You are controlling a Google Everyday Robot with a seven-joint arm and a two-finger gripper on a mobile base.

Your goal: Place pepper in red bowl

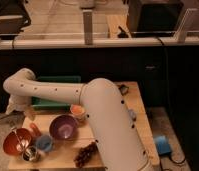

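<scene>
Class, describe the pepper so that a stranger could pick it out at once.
On the wooden table, find the red bowl at the left end and the purple bowl beside it. The pepper lies between them, close by the gripper. It is slim and elongated, unlike the round bowls.
</scene>
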